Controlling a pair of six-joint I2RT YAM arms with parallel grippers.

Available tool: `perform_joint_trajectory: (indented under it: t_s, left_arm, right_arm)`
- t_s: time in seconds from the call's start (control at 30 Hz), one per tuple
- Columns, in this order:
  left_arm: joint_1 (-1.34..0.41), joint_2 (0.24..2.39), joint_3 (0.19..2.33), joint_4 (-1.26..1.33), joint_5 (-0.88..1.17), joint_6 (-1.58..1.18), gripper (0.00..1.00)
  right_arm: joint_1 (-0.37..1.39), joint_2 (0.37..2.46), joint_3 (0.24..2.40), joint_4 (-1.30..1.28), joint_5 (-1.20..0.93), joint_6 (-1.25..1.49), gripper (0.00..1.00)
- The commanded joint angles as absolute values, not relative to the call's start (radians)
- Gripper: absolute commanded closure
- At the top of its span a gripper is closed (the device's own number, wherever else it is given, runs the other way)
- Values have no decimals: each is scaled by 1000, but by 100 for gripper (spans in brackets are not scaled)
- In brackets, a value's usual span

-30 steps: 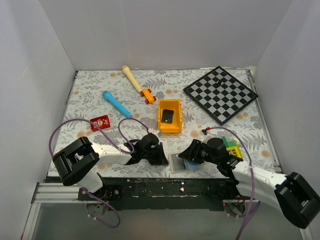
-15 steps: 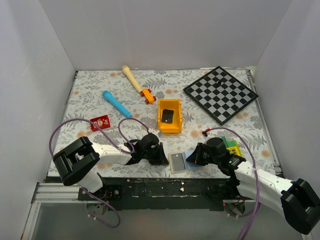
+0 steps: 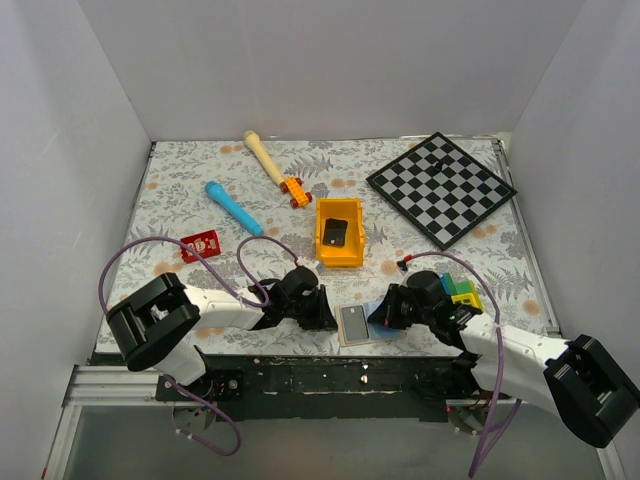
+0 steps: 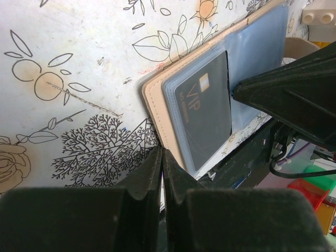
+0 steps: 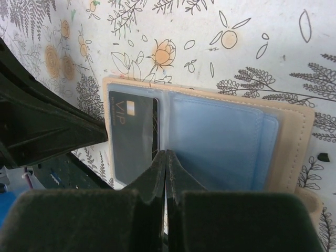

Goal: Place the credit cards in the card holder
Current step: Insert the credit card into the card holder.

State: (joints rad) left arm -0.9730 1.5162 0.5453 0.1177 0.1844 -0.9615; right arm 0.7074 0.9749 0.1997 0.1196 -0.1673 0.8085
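The tan card holder (image 3: 362, 324) lies open at the table's near edge, its blue pockets (image 5: 220, 142) facing up. A dark card marked VIP (image 4: 205, 115) (image 5: 131, 136) sits in the left pocket under clear plastic. My left gripper (image 4: 161, 152) (image 3: 325, 315) is shut, its tip at the holder's left edge (image 4: 157, 100). My right gripper (image 5: 166, 154) (image 3: 380, 315) is shut with nothing between the fingers, its tip on the holder's middle beside the dark card's right edge. A red credit card (image 3: 201, 243) lies flat far to the left.
A yellow bin (image 3: 339, 250) with a dark flat thing inside stands behind the holder. Green and yellow bricks (image 3: 462, 293) sit by the right arm. A chessboard (image 3: 441, 188), blue cylinder (image 3: 233, 208), wooden stick (image 3: 264, 156) and orange toy car (image 3: 294, 190) lie farther back.
My right gripper has shut, drawn back to the right, then come left again onto the holder's middle. The left gripper has stayed where it was, shut.
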Motion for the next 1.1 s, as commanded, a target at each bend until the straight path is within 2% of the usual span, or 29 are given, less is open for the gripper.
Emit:
perform_joint_trajectory:
  t_s: [0.0, 0.67, 0.8, 0.93, 1.07]
  left_arm:
    - [-979, 1528, 565, 118, 187, -950, 98]
    - [-979, 1529, 569, 117, 190, -948, 99]
    - [-979, 1525, 568, 109, 187, -948, 99]
    - [-979, 1517, 566, 104, 181, -948, 99]
    - [-979, 1519, 566, 104, 181, -950, 98]
  right_arm:
    - [710, 1012, 226, 186, -192, 804, 99]
    - [713, 1112, 221, 337, -288, 842, 99]
    - [713, 1037, 247, 260, -269, 813, 99]
    - [712, 904, 302, 68, -180, 764, 99]
    - [712, 775, 359, -176, -16, 726, 75]
